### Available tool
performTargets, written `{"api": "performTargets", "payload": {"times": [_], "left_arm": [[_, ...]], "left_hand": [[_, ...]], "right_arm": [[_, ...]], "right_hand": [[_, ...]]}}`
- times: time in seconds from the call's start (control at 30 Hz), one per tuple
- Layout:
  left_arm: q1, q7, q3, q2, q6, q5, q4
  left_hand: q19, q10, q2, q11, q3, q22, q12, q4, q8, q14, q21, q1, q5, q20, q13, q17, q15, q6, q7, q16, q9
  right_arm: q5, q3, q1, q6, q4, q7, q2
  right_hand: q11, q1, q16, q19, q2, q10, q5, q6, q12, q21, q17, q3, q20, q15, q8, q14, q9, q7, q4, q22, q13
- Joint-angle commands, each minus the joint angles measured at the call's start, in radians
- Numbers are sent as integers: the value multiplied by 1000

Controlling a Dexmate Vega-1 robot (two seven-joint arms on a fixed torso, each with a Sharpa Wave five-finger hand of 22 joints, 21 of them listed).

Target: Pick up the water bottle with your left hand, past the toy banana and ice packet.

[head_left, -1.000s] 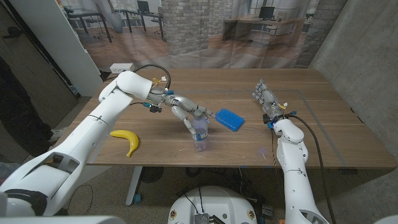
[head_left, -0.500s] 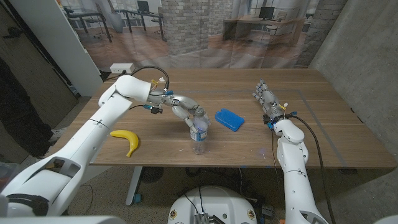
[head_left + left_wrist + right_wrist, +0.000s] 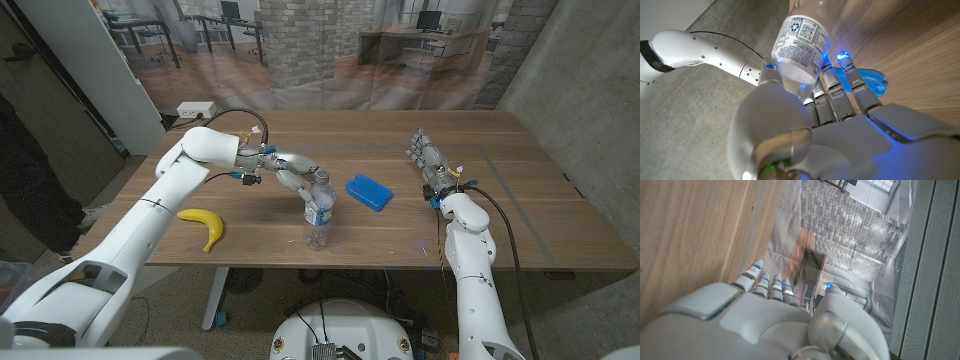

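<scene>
Head view: left hand (image 3: 300, 181) grips clear water bottle (image 3: 318, 216).

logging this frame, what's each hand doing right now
Left hand: holding the clear plastic water bottle.
Right hand: open, holding nothing.

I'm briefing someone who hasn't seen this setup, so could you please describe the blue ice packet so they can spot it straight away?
On the wooden table, look near the middle, just right of the water bottle gripped by the left hand. The ice packet lies flat there: a bright blue rectangle, unlike the clear bottle and the yellow toy banana.
</scene>
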Motion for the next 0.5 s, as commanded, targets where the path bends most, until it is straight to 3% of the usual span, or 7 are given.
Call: {"api": "performTargets", "payload": {"times": [0.03,0.5], "left_arm": [[33,65,-43,-7,-14,-19,-19],[58,105,-78,-12,-12,-38,-45]], "left_hand": [[7,66,56,-51,9,2,-9,-4,-4,28,10,55,-7,3,6,5,-88,12,-1,-9,2],[2,70,56,-55,15,2,-17,-2,-11,31,17,54,-19,2,6,6,-88,20,-4,-18,3]], "right_arm": [[3,-2,-9,3,-10,1,2],[11,0,-18,7,-16,2,3]], "right_hand": [[4,-8,3,9,-1,0,7,4,7,6,2,0,6,9,6,2,3,14,4,5,3],[5,-9,2,9,-1,0,8,4,7,6,1,0,5,9,6,2,3,14,3,5,3]]}}
